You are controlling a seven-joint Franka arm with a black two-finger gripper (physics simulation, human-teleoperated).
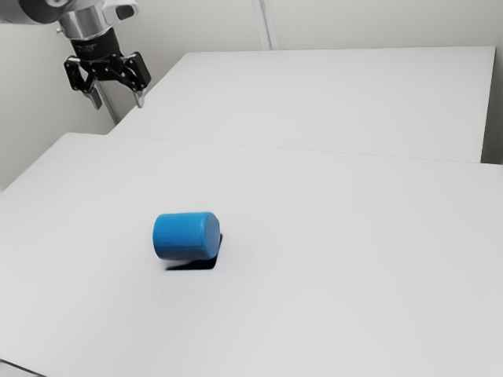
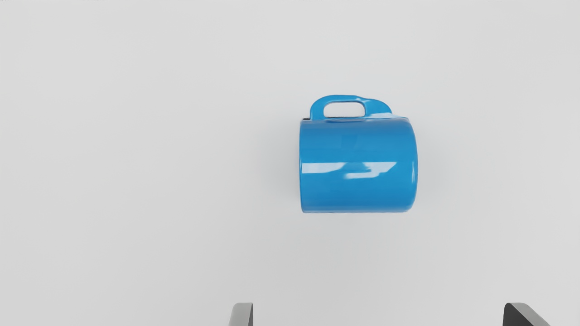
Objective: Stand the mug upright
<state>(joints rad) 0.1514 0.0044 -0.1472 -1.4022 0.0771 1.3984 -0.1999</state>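
1. Nearest the exterior cam, you've a thin dark line [image 1: 23, 368] at the tabletop's lower corner, exterior view's left.
2. Next, your blue mug [image 1: 185, 236] is on its side on the white table [image 1: 330, 267], closed end twd the exterior view's right, dark shadow [image 1: 192, 265] under & beside it.
3. Per wrist view, your mug's handle [image 2: 337, 98] sticks out sideways, on the side away from the fingertips; body's btwn the fingers' lines but well apart from them.
4. Farther back, your gripper [image 1: 118, 102] hangs up off the table, exterior view's upper left, pointing down. Fingers [image 2: 242, 314] spread wide w/ a gap btwn; nothing pinched.
5. Beyond the near tabletop's far edge, you've a 2nd white surface [image 1: 338, 94], then pale wall [image 1: 377, 23] w/ a vertical strip [image 1: 266, 23].
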